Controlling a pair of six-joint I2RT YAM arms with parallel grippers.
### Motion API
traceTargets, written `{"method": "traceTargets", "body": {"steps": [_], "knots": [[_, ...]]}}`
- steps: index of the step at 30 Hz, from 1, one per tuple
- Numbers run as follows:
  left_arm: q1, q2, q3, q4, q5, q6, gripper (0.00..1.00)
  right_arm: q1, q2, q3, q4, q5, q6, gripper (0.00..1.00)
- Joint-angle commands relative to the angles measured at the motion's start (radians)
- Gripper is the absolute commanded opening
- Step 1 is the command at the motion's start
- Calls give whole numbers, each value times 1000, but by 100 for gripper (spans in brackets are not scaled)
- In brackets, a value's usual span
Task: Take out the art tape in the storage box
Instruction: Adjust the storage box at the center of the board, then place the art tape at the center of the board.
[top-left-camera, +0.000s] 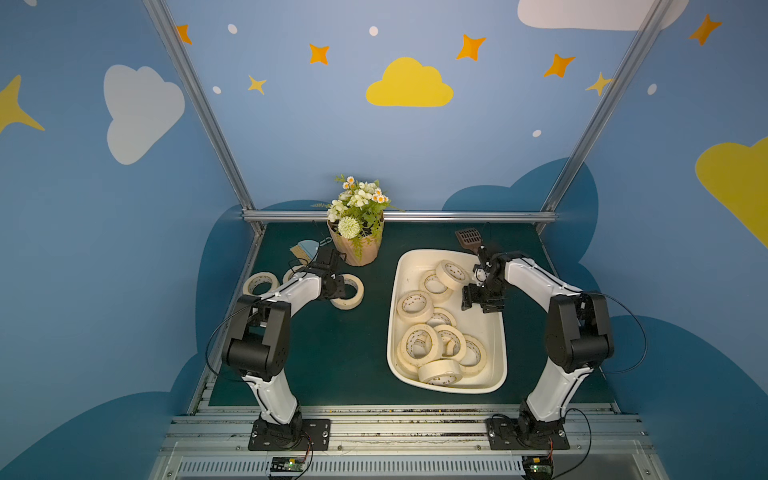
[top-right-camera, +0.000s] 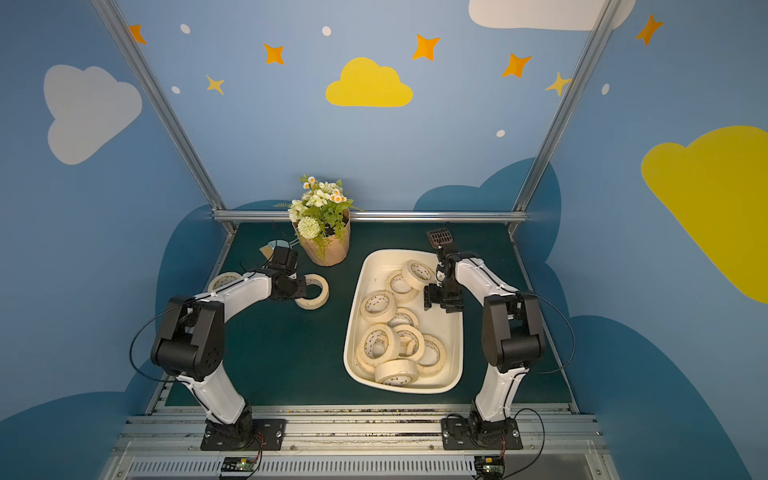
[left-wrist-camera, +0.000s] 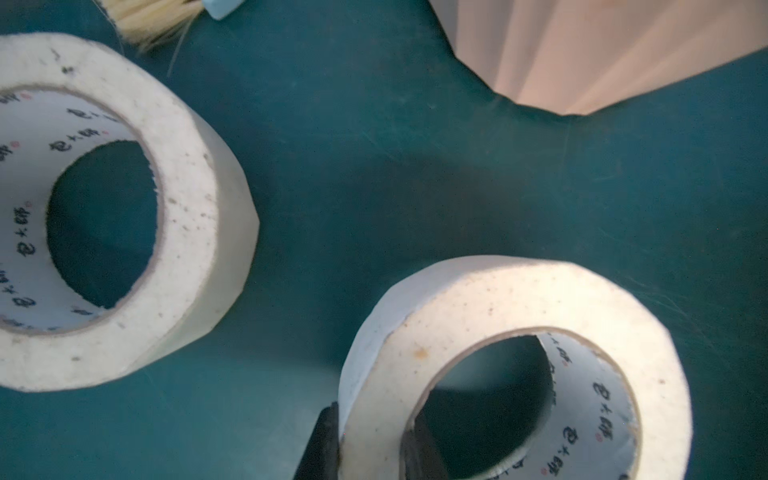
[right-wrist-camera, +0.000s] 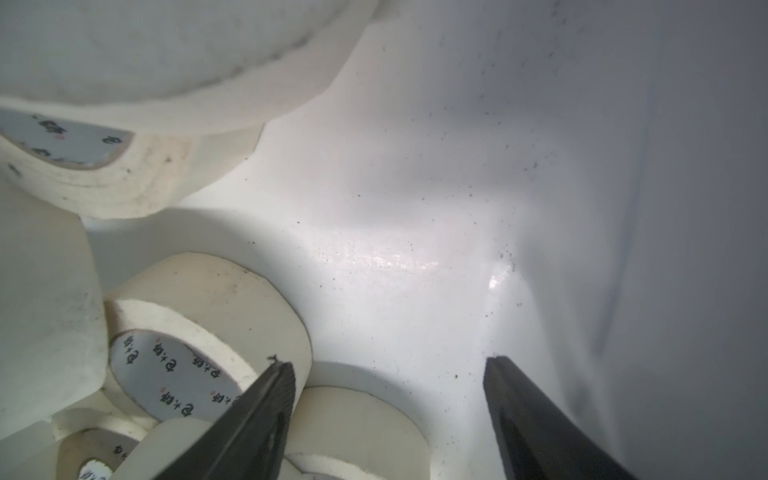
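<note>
Stretching the left arm low over the bench (top-left-camera: 332, 365), elbow raised and forearm running nearly level toward the flowerpot (top-left-camera: 359, 251). Clamping the left gripper (left-wrist-camera: 370, 436) tight on the wall of one tape roll (left-wrist-camera: 519, 299), one finger outside the ring and the other down inside its hole. Holding that roll level, outside the box (top-left-camera: 391, 332), just in front of the flowerpot in both top views; not clear whether touching the bench or just off it. Reaching past a second roll (left-wrist-camera: 187, 187) lying flat close by but apart from the gripped one, with a third roll (top-left-camera: 248, 286) lying flat farther out beside the forearm.

Raising the right arm steeply from its base, elbow high, forearm slanting forward and inward across the far right rim of the box, wrist bending downward. Pointing the right gripper (right-wrist-camera: 388, 365) down into the box with its jaws standing wide apart and nothing between them, over bare box floor beside the wall (right-wrist-camera: 623, 166). Hovering just beside the heap of remaining rolls (top-left-camera: 436, 368), several flat, several leaning on one another.
</note>
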Motion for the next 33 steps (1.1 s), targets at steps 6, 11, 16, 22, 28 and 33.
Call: {"method": "traceTargets", "body": {"steps": [6,11,16,22,28,33], "knots": [[51,83,120,-4,-39,-3,4,142,-82,34,-77,12,-29,78],[92,119,155,-53,-39,-5,4,146,-95,28,-52,24,8,77],[126,140,175,-70,4,-18,9,150,-126,38,-50,4,27,77],[132,168,205,-94,29,-12,33,156,-148,44,-76,11,36,76],[126,112,170,-101,25,1,52,113,-129,73,-42,42,97,75],[96,-13,116,-119,11,15,59,36,-60,169,-19,26,136,74]]}}
